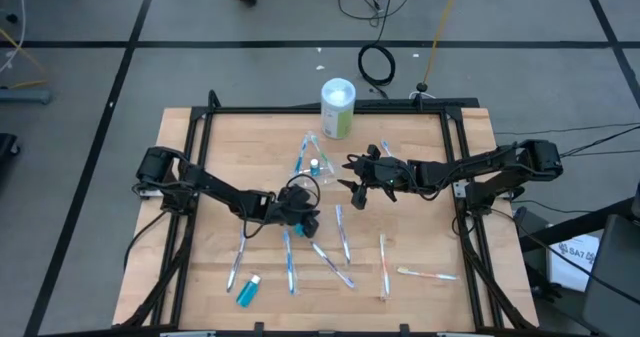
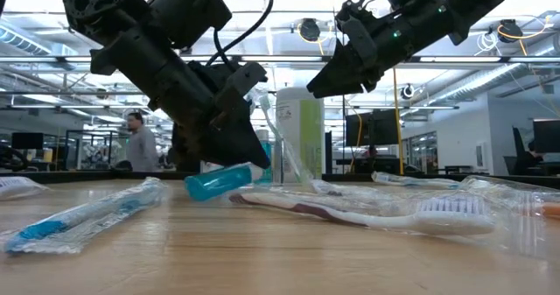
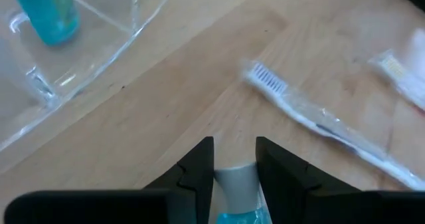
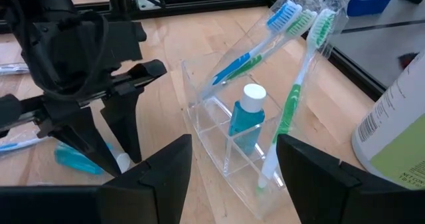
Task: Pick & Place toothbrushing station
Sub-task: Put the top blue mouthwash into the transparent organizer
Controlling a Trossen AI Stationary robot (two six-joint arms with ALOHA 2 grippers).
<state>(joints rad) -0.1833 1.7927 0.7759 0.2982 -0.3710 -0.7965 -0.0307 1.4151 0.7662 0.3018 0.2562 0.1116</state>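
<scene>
A clear plastic holder [image 4: 222, 141] stands mid-table [image 1: 312, 167]. In it are an upright blue white-capped tube [image 4: 247, 117] and wrapped toothbrushes [image 4: 300, 84] that lean on its rim. My left gripper [image 1: 304, 217] is just near of the holder, shut on a second blue tube [image 3: 236, 184]. My right gripper [image 4: 232, 184] is open and empty, raised above the table just right of the holder [image 1: 353, 185]. Several wrapped toothbrushes [image 1: 343, 234] and a third blue tube [image 1: 247, 291] lie flat on the near half of the table. My left gripper pinches the blue tube between its two fingers [image 3: 199, 167], by the white cap [image 3: 234, 176], which sits between the fingers. The fingers slant down from above and lie across the tube [image 4: 80, 159]. The tube is tilted, cap end higher, low over the table [image 2: 223, 181].
A tall white-and-green canister [image 1: 338, 107] stands behind the holder at the table's far edge. A black frame [image 1: 330, 110] rims the tabletop. A wrapped toothbrush [image 2: 376, 209] lies close to the low camera. A person [image 2: 138, 142] stands in the room beyond.
</scene>
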